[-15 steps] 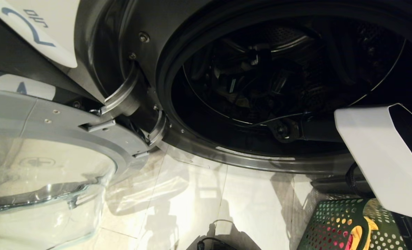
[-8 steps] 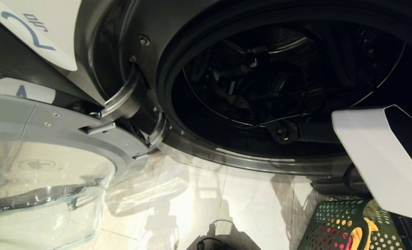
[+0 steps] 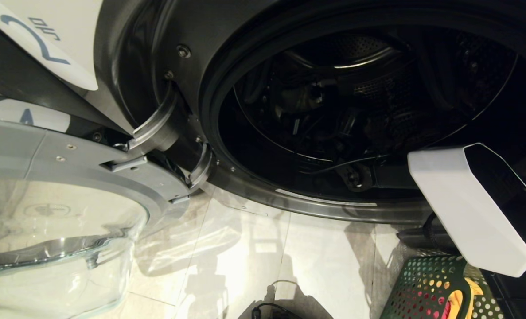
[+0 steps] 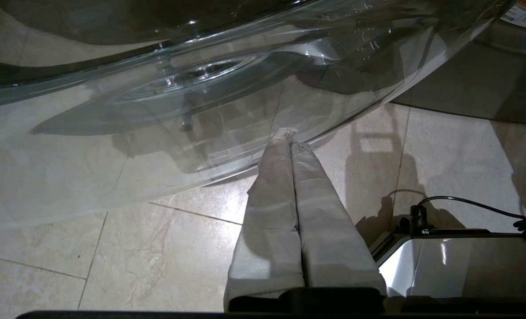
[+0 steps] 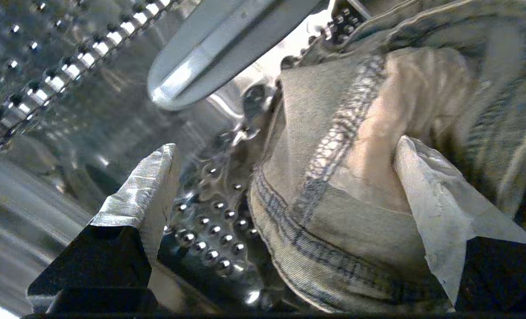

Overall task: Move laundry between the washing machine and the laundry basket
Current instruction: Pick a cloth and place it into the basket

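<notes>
**Right arm inside the drum, fingers spread at the jeans**

We look down at the washing machine, its door swung fully open to our left, glass bowl hanging over the tiled floor. The round mouth is wide and unobstructed; its dark rubber seal and chrome lower rim form the edges our right arm crosses as it reaches in from the right. Between the door and the laundry basket lies a broad stretch of bare tile, with only a black cable at the near edge.

Inside the drum, the right gripper has its fingers spread as wide as they go. The denim jeans lie between them against the perforated drum wall, beside a grey paddle. One finger overlaps the cloth at a stitched seam (whether it presses on the fabric we cannot tell); the other stands apart over bare metal. Nothing is clamped.

The green basket sits on the floor at our right, below the arm, with yellow-orange laundry and red laundry showing through its holes.

The left gripper hangs parked beneath the glass door, fingers pressed together and empty, pointing nearly level.
</notes>
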Controlling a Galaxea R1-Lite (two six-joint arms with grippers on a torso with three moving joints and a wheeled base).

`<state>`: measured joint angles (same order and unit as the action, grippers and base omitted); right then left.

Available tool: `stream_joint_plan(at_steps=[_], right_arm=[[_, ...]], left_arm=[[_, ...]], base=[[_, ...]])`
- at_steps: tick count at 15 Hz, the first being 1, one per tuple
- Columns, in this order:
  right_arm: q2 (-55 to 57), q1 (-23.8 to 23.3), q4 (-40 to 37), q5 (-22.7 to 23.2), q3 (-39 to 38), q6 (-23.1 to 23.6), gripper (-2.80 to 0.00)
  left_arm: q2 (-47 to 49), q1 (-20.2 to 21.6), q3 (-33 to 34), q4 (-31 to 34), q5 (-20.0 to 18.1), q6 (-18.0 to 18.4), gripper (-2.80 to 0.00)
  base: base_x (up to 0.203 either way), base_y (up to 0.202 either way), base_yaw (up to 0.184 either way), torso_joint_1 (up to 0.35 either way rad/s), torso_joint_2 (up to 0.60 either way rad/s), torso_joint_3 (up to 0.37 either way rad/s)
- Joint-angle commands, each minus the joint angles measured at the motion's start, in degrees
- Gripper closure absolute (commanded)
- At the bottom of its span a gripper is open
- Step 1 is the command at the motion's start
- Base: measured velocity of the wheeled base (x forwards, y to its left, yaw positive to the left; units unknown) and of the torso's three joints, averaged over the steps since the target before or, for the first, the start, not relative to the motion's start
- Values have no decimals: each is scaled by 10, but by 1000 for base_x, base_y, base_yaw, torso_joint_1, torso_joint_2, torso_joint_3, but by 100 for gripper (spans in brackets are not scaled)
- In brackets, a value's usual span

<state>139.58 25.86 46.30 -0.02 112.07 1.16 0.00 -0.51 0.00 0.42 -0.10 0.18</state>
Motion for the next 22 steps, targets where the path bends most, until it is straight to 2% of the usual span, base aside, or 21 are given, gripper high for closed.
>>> stream_joint_plan(at_steps=[1, 7, 9, 12, 22], right_arm=[[10, -2, 3, -1, 0, 1, -280], [11, -19, 4, -29, 1, 10, -280], [11, -23, 34, -37, 0, 13, -280], [29, -37, 49, -62, 0, 42, -280], [46, -37, 35, -61, 0, 44, -280]], left_arm=[[1, 0, 0, 0, 0, 0, 0], [1, 0, 0, 0, 0, 0, 0], [1, 0, 0, 0, 0, 0, 0], [1, 0, 0, 0, 0, 0, 0], [1, 0, 0, 0, 0, 1, 0]], base=[[0, 0, 0, 0, 0, 0], [0, 0, 0, 0, 0, 0], [0, 0, 0, 0, 0, 0], [0, 0, 0, 0, 0, 0], [0, 0, 0, 0, 0, 0]])
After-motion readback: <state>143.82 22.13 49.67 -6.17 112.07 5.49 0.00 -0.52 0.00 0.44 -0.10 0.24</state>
